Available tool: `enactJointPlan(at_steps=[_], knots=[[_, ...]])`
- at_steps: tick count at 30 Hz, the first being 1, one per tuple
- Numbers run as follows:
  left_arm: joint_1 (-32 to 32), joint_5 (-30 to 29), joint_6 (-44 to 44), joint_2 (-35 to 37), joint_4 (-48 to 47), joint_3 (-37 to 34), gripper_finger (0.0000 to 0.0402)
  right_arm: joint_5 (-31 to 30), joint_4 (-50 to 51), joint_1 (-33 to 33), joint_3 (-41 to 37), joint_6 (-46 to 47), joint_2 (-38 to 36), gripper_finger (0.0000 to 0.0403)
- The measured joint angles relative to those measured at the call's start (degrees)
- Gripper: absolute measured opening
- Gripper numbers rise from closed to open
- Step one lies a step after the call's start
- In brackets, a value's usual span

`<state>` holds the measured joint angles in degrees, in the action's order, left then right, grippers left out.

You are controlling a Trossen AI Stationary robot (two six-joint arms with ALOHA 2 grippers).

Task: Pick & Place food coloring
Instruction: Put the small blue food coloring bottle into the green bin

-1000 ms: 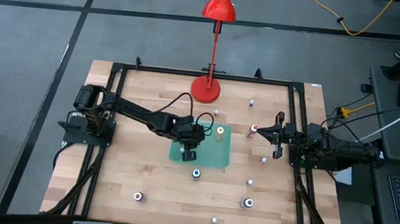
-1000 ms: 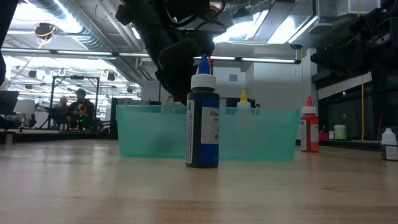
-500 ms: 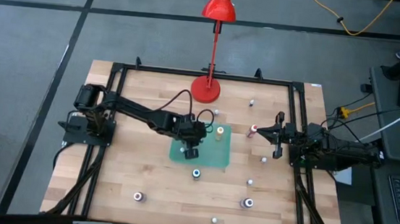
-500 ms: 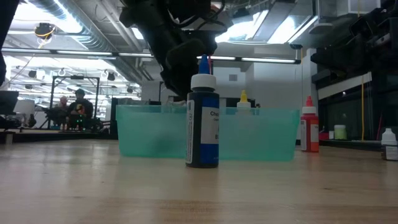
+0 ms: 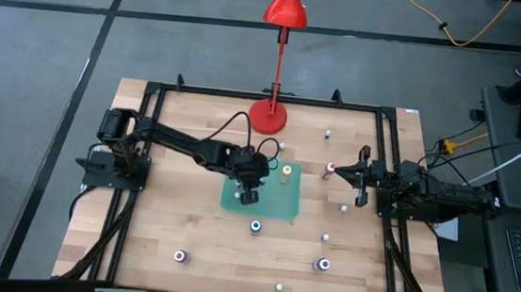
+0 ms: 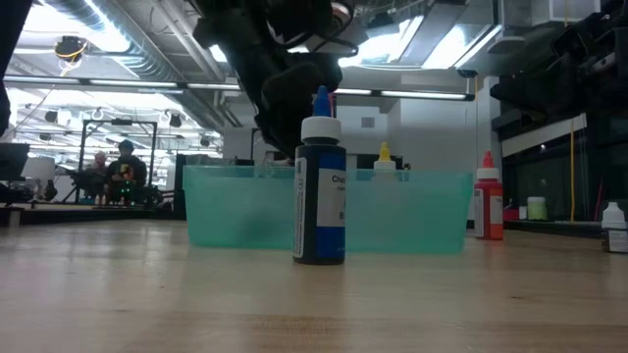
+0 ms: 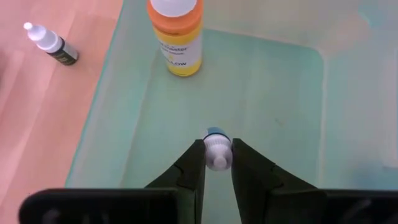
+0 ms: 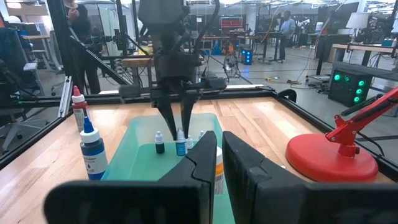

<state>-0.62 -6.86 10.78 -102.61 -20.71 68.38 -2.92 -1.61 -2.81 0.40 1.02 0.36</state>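
A small blue bottle with a white cap (image 7: 217, 149) stands upright on the floor of the green tray (image 7: 280, 118), held at the cap between the two fingers of the left tool (image 7: 217, 163), which is closed on it from above; a yellow bottle with an orange body and white cap (image 7: 176, 34) stands in the same tray, well apart; a tiny dark bottle with a white tip (image 7: 51, 43) stands on the desk (image 7: 37, 124) just outside the tray wall; a larger dark blue bottle (image 6: 320, 186) stands on the desk in front of the tray; further small bottles are scattered across the desk; the right tool (image 5: 359, 187) waits at the right side of the desk, fingers shut and holding nothing; a red lamp (image 5: 268, 115) stands at the far edge.
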Motion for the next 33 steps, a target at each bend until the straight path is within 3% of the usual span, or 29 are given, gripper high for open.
enactJointPlan(at_steps=[14, 33], knots=[[1.05, 2.27, -3.52, 0.00, -1.64, 0.00, 0.0056, 0.00, 0.00, -0.02, 0.00, 0.00, -0.01, 0.0031], [-2.69, 0.60, 1.94, -0.09, -6.14, -4.28, 0.0057, 0.00, -0.02, 0.00, 0.00, 0.00, -0.02, 0.0031]])
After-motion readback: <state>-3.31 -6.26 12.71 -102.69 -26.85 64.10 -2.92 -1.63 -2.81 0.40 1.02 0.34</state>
